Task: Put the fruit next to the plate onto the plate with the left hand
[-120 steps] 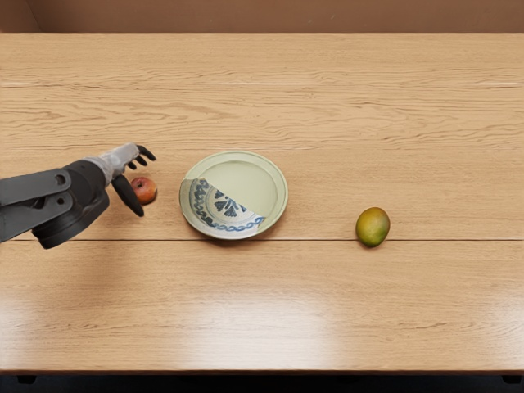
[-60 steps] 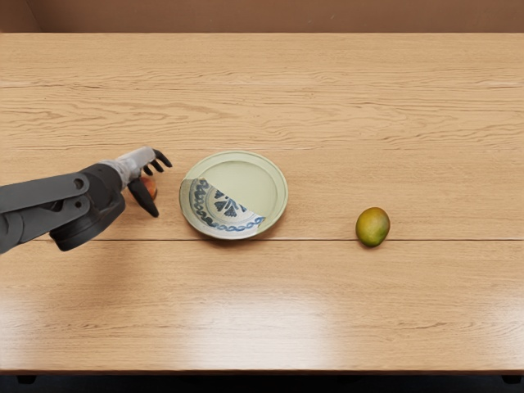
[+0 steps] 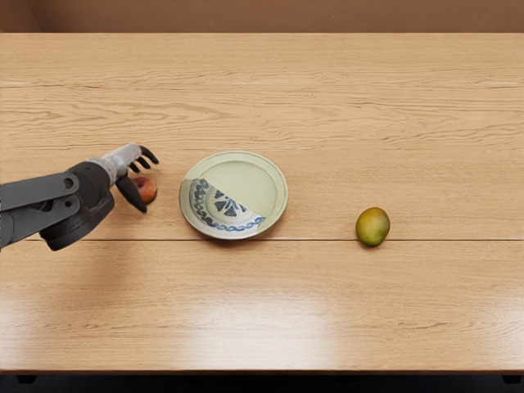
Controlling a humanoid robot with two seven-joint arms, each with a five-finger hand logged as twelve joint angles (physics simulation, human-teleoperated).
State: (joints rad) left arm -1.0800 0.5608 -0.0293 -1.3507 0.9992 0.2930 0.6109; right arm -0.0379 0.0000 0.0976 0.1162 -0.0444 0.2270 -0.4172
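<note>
Hovering at centre-left, left hand (image 3: 124,164) with fingers spread wide around small red fruit (image 3: 149,189), patterned plate (image 3: 281,185) just right, mango (image 3: 372,226) centre-right.

Left arm (image 3: 51,206) — dark grey shells, pale wrist, black fingers (image 3: 149,154).

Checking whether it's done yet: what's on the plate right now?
Nothing lies on the plate, only its blue pattern. The red fruit sits beside it, partly covered by the left hand.

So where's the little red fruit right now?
In the head view, the red fruit lies on the table just left of the plate, beside the left hand.
</note>
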